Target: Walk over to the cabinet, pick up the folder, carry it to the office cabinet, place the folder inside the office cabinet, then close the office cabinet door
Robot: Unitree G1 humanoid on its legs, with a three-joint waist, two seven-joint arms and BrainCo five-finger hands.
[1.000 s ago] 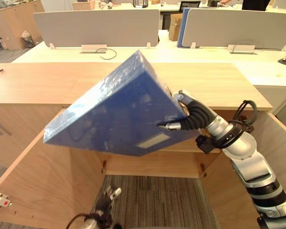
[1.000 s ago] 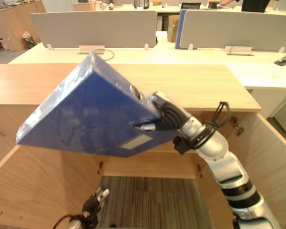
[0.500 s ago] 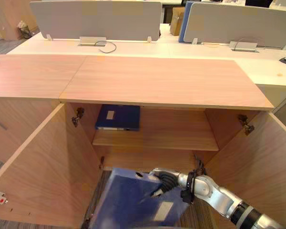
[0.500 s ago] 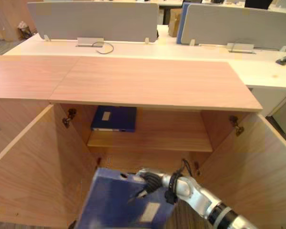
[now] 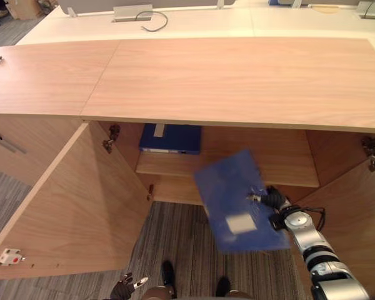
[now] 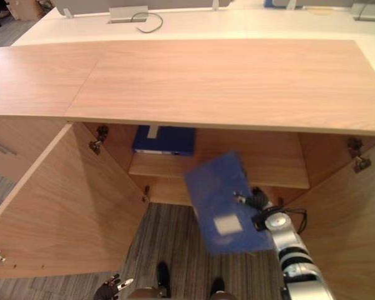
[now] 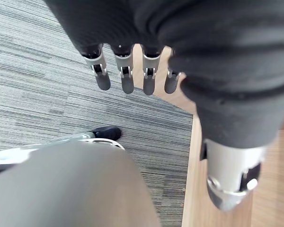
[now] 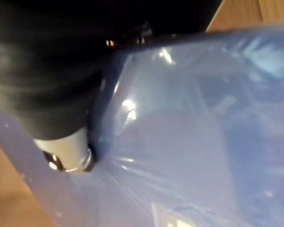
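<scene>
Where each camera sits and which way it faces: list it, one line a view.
Left eye view: head, looking down into the open office cabinet; right hand grips the blue folder lower right, left hand at the bottom edge.
Right eye view: beside it, same scene.
Left wrist view: left wrist, along open fingers toward carpet.
Right wrist view: right wrist, close against the folder.
Shared: the folder, in both eyes and the right wrist view.
</scene>
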